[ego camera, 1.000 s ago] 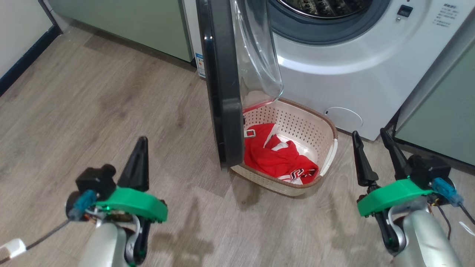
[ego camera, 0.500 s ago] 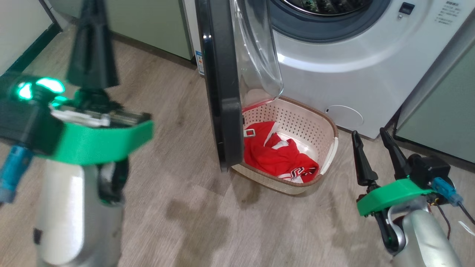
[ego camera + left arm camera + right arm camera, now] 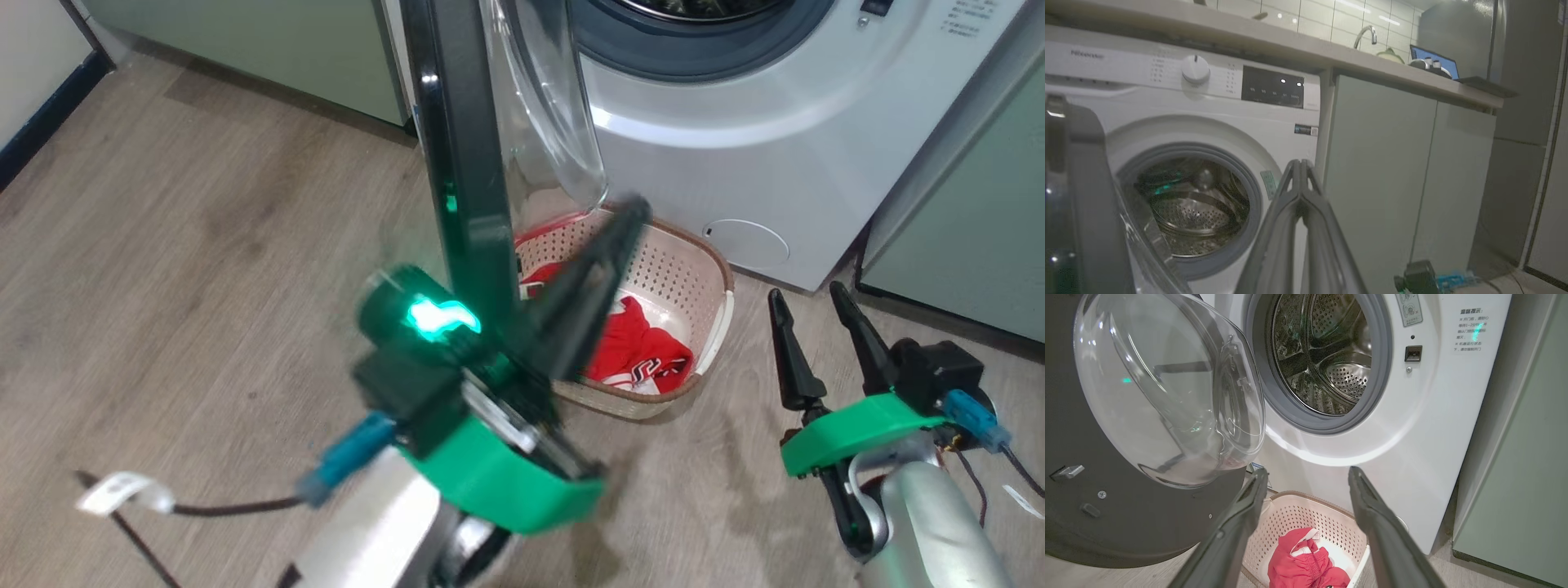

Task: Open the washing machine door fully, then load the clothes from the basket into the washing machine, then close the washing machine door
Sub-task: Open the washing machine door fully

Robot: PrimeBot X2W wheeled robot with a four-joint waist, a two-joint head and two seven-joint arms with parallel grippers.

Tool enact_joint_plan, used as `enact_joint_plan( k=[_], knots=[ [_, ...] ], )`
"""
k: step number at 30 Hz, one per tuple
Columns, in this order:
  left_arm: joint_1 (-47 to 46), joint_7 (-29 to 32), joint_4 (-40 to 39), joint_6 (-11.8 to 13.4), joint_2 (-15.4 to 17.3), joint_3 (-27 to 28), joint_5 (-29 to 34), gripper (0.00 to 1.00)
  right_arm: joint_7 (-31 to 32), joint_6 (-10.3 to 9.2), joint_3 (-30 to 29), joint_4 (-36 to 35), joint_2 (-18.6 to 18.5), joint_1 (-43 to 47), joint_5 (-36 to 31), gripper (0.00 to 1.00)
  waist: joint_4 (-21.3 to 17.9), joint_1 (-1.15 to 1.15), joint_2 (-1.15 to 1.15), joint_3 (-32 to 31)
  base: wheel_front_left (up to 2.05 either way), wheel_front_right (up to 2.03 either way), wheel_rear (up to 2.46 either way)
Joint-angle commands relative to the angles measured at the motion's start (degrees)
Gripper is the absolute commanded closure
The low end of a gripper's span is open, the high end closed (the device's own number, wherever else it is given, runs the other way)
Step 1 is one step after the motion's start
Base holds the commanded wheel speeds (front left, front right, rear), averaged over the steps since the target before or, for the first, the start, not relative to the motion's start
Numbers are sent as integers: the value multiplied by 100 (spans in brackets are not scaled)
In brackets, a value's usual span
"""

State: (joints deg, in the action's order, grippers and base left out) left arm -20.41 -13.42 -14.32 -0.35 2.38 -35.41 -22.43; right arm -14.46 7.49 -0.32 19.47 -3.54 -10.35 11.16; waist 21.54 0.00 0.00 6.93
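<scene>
Washing machine (image 3: 775, 155) stood between pale green cabinets (image 3: 286, 49) on a wood floor (image 3: 204, 245), drum open and empty. The door (image 3: 461, 163) was swung out, black rim almost edge-on to the head camera, with the glass bowl facing the machine. The basket (image 3: 682, 269) sat on the floor just in front of the machine, its left part under the door's lower edge and glass. The red jersey (image 3: 641, 351) lay crumpled inside the basket, on the near side of its floor. The left gripper (image 3: 633, 214) was raised and blurred, fingers pressed together and holding nothing. In the head view it crossed in front of the door's edge and the basket; contact with the door couldn't be told. The right gripper (image 3: 804, 291) was low by the basket's right side, apart from it, fingers spread and empty.
</scene>
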Motion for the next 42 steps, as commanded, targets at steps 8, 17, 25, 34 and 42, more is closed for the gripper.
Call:
enact_joint_plan(
  k=[8, 17, 25, 34, 42],
  knots=[
    [218, 222, 579, -78, 51, -586, -325, 100, -53, 0, 167, -117, 36, -256, -68, 0, -21, 0, 0, 16, 0, 0, 0],
    [239, 268, 1221, -13, 60, -719, -347, 100, -53, 0, 175, -107, 36, -250, -73, 0, -49, 0, 0, 23, 0, 0, 0],
    [142, 212, 1589, 220, 152, -304, -472, 100, -53, 0, 185, -108, 26, -243, -73, 0, -38, 0, 0, 25, 0, 0, 0],
    [-35, 119, 2114, 425, 339, 78, -471, 100, -53, 0, 192, -115, 19, -264, -83, 0, -14, 0, 0, 70, 0, 0, 0],
    [-118, 22, 2474, 462, 344, 206, -510, 100, -53, 0, 185, -100, 4, -301, -92, 0, -1, 0, 0, 115, 0, 0, 0]
  ],
)
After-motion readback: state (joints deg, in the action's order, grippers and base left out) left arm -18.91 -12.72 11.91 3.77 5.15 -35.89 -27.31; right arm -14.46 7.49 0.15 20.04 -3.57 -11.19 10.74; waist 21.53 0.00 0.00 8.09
